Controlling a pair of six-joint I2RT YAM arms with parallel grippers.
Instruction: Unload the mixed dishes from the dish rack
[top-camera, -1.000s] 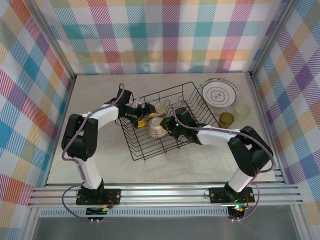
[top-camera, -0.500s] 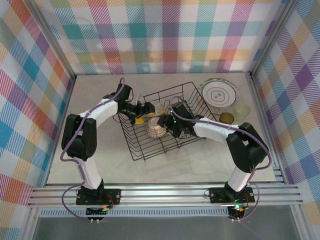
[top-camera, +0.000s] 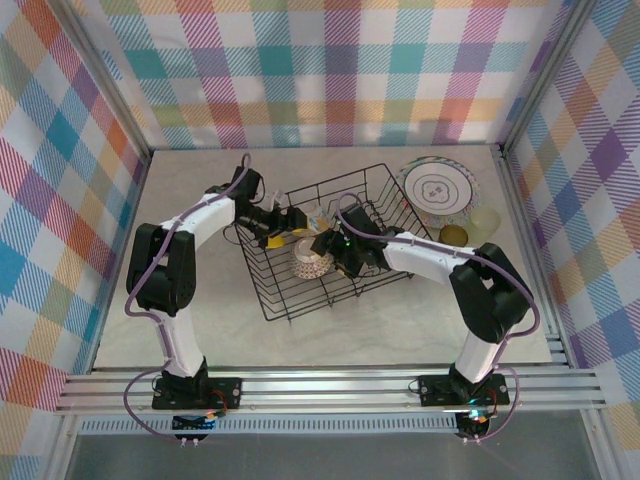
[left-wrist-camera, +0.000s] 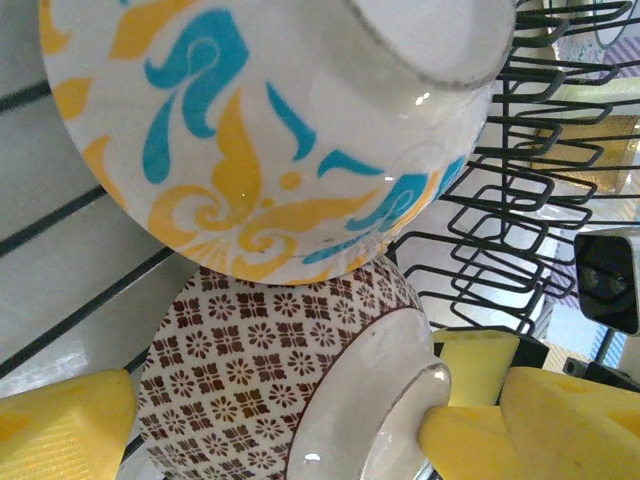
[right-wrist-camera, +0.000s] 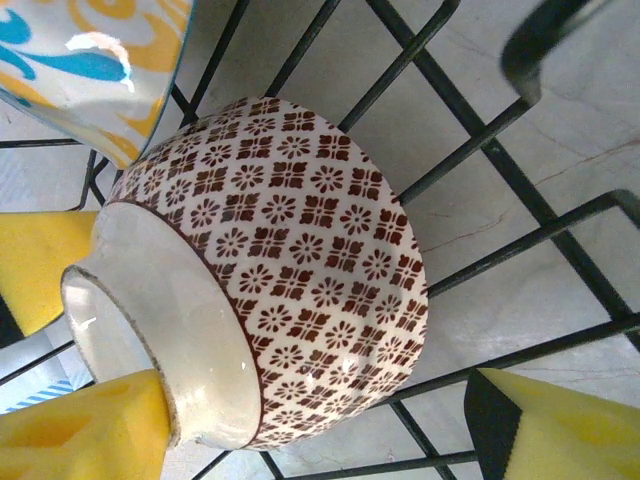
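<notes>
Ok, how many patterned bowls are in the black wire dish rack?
2. A brown flower-patterned ceramic bowl lies tipped on the black wire dish rack floor; a white ceramic bowl with blue and yellow swirls sits beside it. More may be hidden under the arms.

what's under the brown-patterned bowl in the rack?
Black rack wires with pale table showing between them. Whatever lies directly beneath the brown-patterned bowl is covered.

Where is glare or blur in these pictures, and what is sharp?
Left wrist view: white glare spots on the glossy blue-and-yellow patterned bowl; the yellow foam fingers at the bottom edge are soft; the area behind the black wire dish rack is washed out. Right wrist view: the brown-flowered white bowl is sharp. Top external view: even light, no strong glare.
</notes>
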